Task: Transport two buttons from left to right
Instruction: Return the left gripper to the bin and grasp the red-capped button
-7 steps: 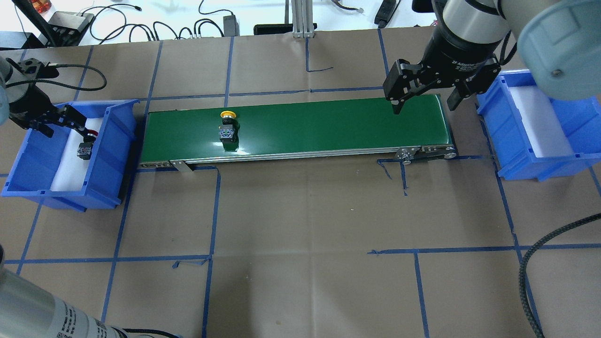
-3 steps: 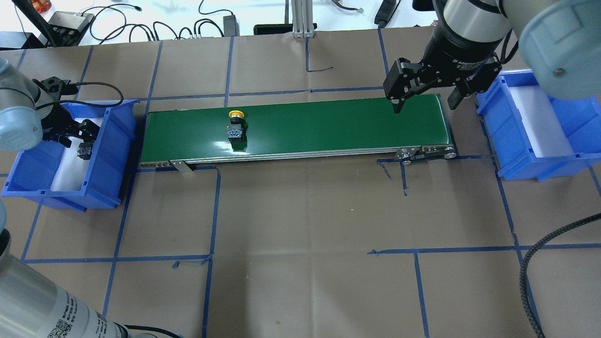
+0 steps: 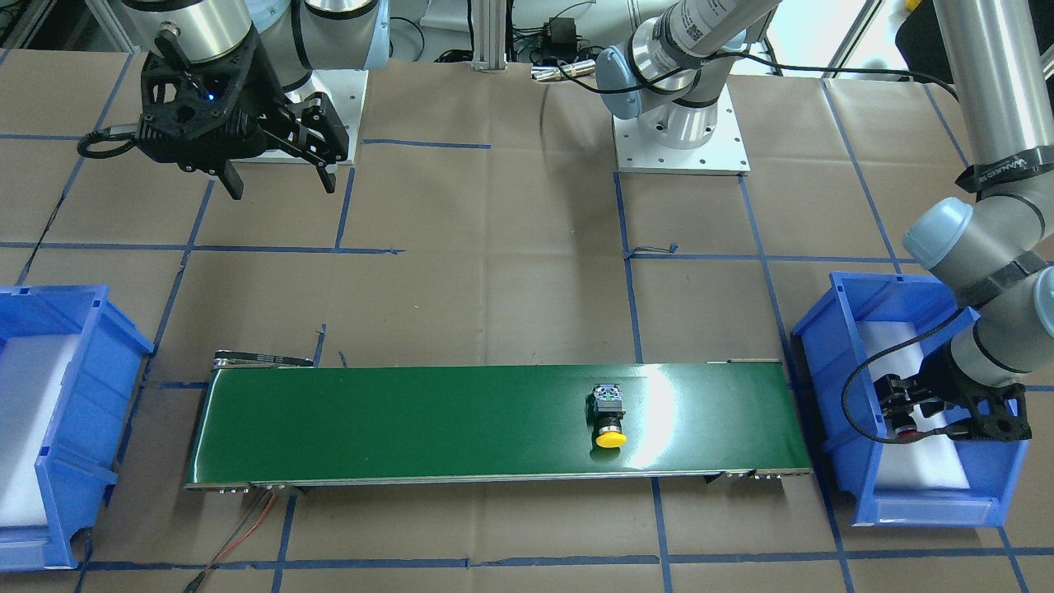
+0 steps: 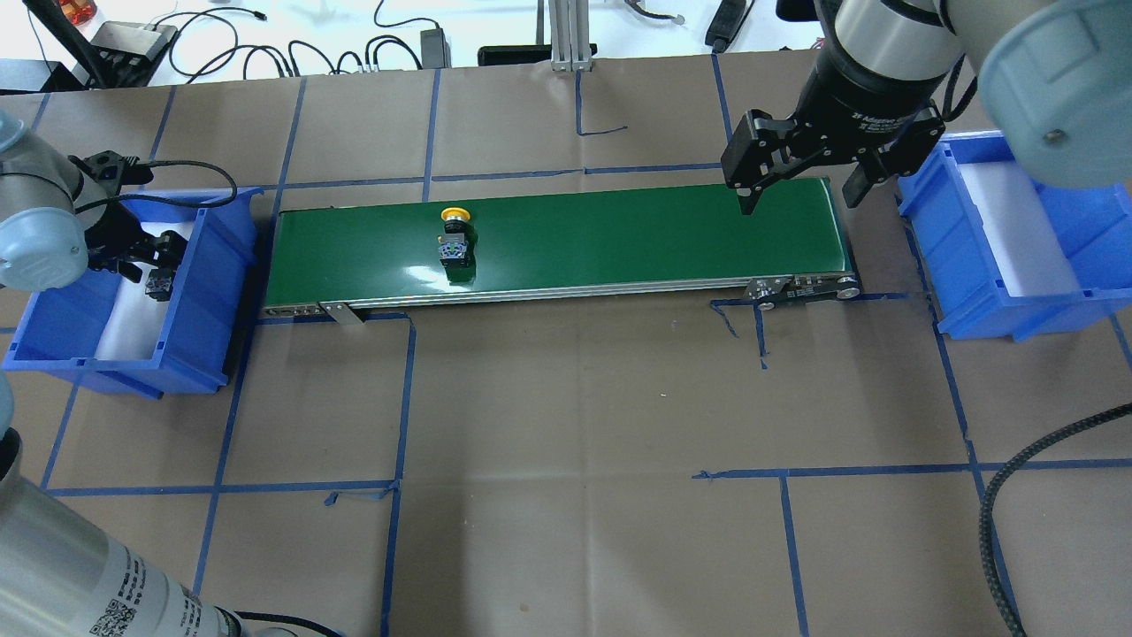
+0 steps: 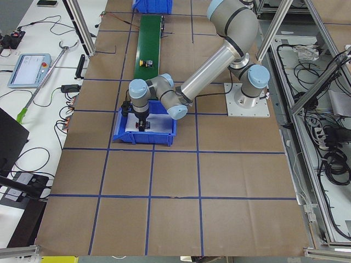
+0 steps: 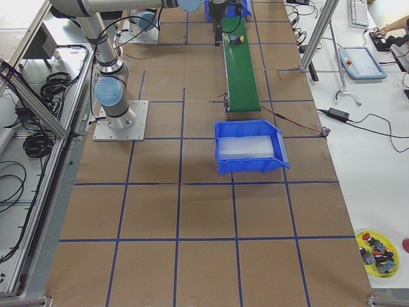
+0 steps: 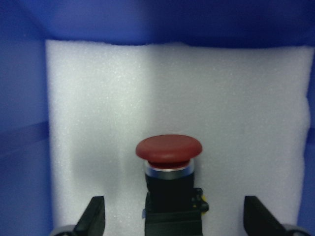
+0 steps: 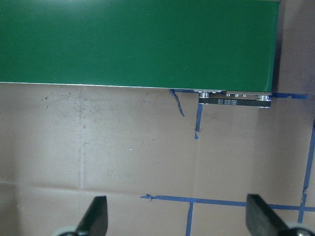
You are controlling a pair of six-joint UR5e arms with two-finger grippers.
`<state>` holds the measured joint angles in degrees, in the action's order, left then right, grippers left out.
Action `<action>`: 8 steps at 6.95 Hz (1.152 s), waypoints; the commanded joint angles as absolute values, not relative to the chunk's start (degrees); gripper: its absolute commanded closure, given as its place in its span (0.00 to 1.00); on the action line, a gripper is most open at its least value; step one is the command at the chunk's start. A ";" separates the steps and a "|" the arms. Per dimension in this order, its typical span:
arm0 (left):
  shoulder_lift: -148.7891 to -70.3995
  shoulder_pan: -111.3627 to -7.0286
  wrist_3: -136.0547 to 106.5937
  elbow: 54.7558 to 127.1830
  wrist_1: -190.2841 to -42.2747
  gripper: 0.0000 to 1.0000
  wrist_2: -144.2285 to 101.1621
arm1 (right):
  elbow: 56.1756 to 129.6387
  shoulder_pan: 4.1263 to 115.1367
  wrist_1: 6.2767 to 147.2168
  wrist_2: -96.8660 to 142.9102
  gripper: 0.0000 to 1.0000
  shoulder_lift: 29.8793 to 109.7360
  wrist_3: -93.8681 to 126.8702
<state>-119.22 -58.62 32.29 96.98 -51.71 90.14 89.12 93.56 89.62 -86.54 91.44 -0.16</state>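
**One button rides the belt, the other waits for the grab**

The yellow button [image 4: 455,239] has drifted a little further right along the green belt [image 4: 619,234], and the left arm has swung in and settled low over the left bin [image 4: 53,327]. The right gripper [image 4: 800,202] has not budged. It hangs over the belt's right end, just short of the right bin [image 4: 1017,314], with its fingers spread wide and holding nothing.

The yellow button lies on its side on the belt's left half, with most of the belt's length yet to run.

The red button [image 7: 169,150] lies on its side on the white foam [image 7: 172,83] inside the left bin. The left gripper [image 4: 150,258] is down around it. Its fingers [image 7: 96,216] sit released on either side of the black neck, with clear gaps and no touch.

By my reckoning the second pick is about to happen: the fingers need only close on the neck and lift. Neither button has reached the right bin, so the job is well short of half done.
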 commanded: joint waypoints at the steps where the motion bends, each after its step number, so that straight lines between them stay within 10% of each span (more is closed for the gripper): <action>1: -119.01 -58.62 32.26 96.86 -51.77 0.76 90.17 | 89.56 93.60 90.09 -86.40 0.00 91.23 -0.18; 3: -118.92 -58.45 32.43 95.46 -52.55 1.00 90.44 | 89.12 93.60 90.35 -86.40 0.00 91.58 -0.18; 8: -113.40 -58.80 32.52 79.24 -79.10 0.99 90.61 | 89.74 93.60 89.82 -86.40 0.00 90.97 0.44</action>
<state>-115.57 -58.63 32.51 85.22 -68.75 90.39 89.62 93.60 89.80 -86.46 91.14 0.34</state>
